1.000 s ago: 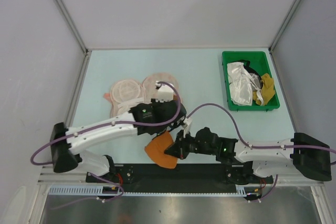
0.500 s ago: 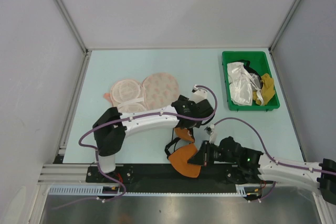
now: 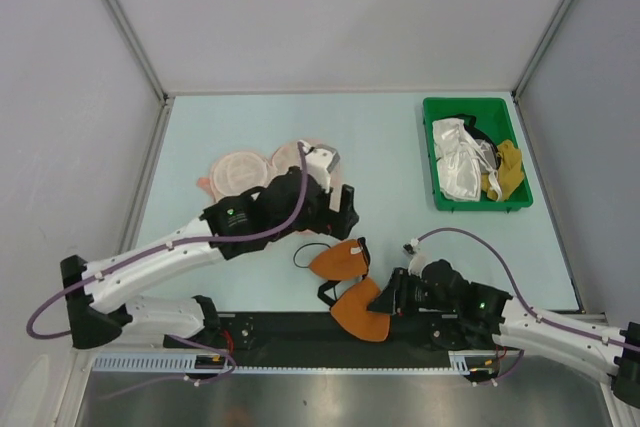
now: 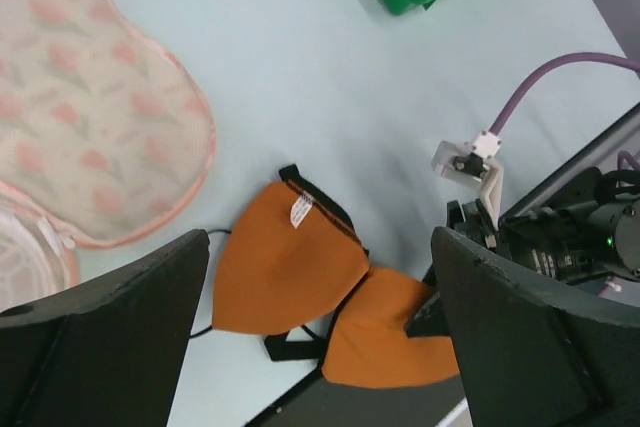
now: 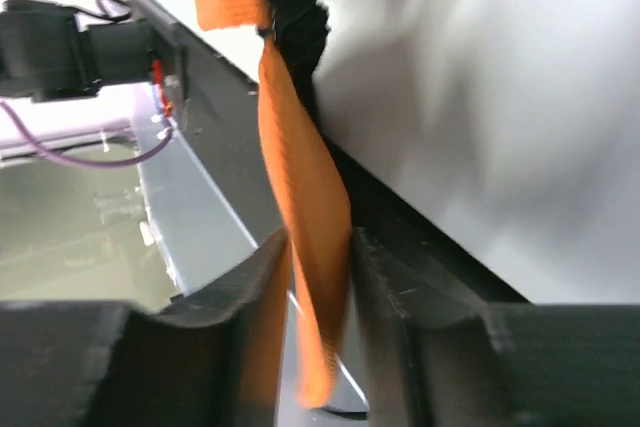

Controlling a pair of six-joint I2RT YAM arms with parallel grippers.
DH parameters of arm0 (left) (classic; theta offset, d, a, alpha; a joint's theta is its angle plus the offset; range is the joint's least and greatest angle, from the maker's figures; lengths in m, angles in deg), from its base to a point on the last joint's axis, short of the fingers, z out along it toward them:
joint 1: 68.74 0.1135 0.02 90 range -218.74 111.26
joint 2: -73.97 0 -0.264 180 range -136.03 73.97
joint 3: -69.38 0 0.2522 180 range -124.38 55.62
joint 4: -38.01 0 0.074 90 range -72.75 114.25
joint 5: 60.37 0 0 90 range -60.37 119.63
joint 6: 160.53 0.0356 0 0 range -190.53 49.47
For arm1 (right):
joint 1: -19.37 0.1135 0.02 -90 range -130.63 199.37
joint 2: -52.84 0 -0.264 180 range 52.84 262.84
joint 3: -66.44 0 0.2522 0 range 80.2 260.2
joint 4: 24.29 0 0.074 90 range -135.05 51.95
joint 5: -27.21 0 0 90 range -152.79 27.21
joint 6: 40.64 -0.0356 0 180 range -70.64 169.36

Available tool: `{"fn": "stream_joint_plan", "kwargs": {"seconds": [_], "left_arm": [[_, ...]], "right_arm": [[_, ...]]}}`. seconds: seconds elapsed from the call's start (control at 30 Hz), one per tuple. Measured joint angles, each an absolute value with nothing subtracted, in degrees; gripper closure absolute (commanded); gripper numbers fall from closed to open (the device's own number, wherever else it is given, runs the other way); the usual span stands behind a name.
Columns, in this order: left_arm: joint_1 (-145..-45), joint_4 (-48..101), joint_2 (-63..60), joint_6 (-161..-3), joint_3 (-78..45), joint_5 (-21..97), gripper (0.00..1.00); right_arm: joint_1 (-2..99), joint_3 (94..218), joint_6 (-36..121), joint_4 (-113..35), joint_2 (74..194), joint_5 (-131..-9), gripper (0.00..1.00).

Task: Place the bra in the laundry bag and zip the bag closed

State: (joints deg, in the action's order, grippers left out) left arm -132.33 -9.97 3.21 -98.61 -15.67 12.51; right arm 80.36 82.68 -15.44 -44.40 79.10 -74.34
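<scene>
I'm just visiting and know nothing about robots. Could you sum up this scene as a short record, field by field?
Bra: orange, on the table, near cup past the front edge
Laundry bag: pink, behind the left arm, bra not in it
Left fingers: open, above the bra, holding nothing
Right fingers: opening at the bra's near cup
Green bin: far right, holding white and yellow items

Left pincer [image 4: 320, 237] spread wide, hovering; right pincer [image 5: 318, 242] low, opening.
</scene>
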Motion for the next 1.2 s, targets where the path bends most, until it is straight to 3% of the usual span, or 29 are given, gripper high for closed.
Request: {"fn": "stream_joint_plan", "kwargs": {"seconds": [0.1,0.3,0.4,0.63,0.93,1.2], "left_arm": [[-129.9,-7.2,7.2,-101.4,-8.6,16.2,0.07],[-127.7,-4.0,1.3,-101.2,0.7,25.5,0.08],[-127.0,-2.6,-2.4,-96.6,-0.2,28.8,0.04],[-125.4,-4.0,-17.3,-87.4,-15.8,28.8,0.02],[-121.4,-3.9,-23.0,-87.0,-12.5,31.8,0.01],[-121.4,-1.1,-23.5,-87.5,-6.1,36.9,0.09]], "right_arm": [[80.1,83.2,-14.8,-45.5,81.3,-73.7,0.47],[79.9,85.2,-13.1,-50.6,84.2,-73.2,0.55],[79.9,85.2,-13.2,-51.2,84.1,-73.2,0.59],[79.9,85.3,-13.3,-52.1,80.5,-71.4,0.63],[79.9,85.3,-14.0,-51.9,81.2,-70.9,0.63],[79.8,85.3,-14.0,-51.8,82.6,-70.8,0.68]]}}
